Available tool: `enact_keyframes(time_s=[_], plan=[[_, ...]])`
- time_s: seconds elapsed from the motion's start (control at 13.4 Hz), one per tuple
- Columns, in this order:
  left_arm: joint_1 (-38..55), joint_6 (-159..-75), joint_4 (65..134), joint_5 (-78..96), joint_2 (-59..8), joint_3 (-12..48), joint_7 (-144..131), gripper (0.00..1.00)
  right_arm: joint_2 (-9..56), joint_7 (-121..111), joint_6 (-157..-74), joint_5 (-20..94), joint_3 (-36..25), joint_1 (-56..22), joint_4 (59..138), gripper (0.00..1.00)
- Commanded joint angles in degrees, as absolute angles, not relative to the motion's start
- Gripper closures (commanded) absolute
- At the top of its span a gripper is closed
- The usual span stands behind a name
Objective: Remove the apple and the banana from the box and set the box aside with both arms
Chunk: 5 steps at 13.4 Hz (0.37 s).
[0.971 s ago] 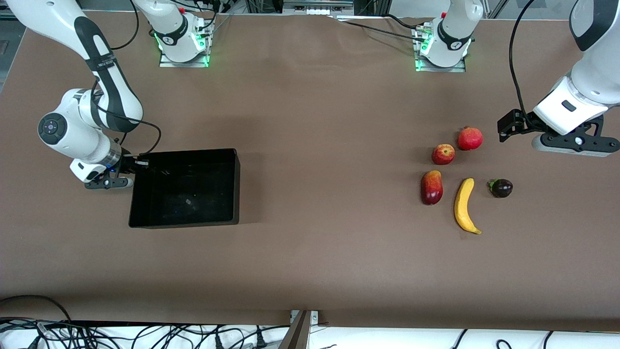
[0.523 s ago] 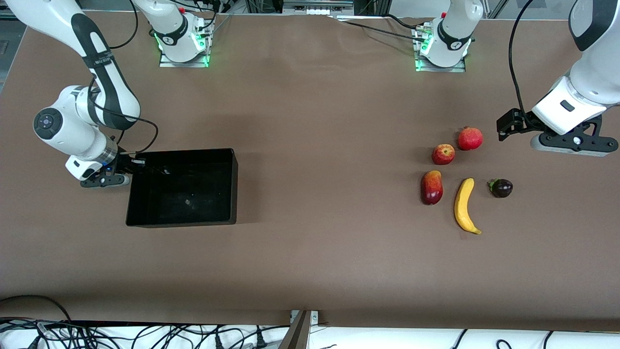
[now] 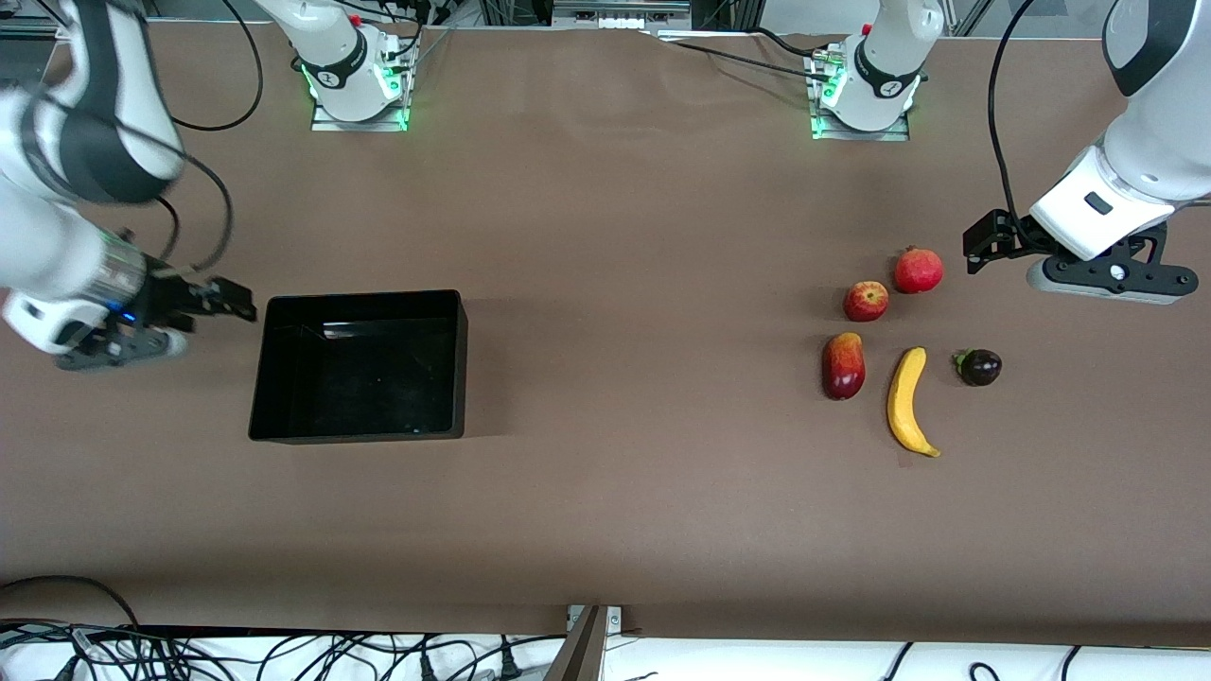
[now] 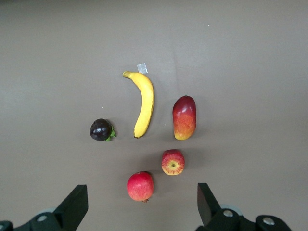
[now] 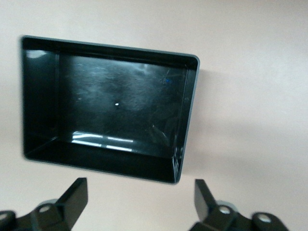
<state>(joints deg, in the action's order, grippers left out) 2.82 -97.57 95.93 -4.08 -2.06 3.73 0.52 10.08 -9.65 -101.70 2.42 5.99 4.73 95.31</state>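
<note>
The box (image 3: 359,366) sits empty just beside the right hand (image 3: 222,301), whose fingers are apart. The left hand (image 3: 984,241), fingers apart too, hangs near the apple (image 3: 866,301) and banana (image 3: 908,401); a low swing could knock them rolling.

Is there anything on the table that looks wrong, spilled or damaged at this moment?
Nothing stands out. The box sits flat and empty at the right arm's end. The apple and banana lie whole among other fruit at the left arm's end. Nothing is spilled or broken.
</note>
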Motion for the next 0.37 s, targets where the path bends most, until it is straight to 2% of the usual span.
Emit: enact_keyframes(time_s=[0.0, 0.15, 0.3], plan=[[3.16, -96.15, 94.92, -3.08, -1.85, 3.6, 0.18, 0.0, 8.53, -10.02, -93.63, 2.73, 6.33, 4.75, 87.57, 0.0], [3.16, -96.06, 94.92, -3.08, -1.85, 3.6, 0.09, 0.0, 8.61, -10.2, -88.27, 2.9, 6.24, 4.75, 82.46, 0.0], [3.25, -96.06, 94.92, -3.08, -1.85, 3.6, 0.09, 0.0, 8.53, -10.02, -86.93, 2.9, 6.33, 4.66, 82.18, 0.0]])
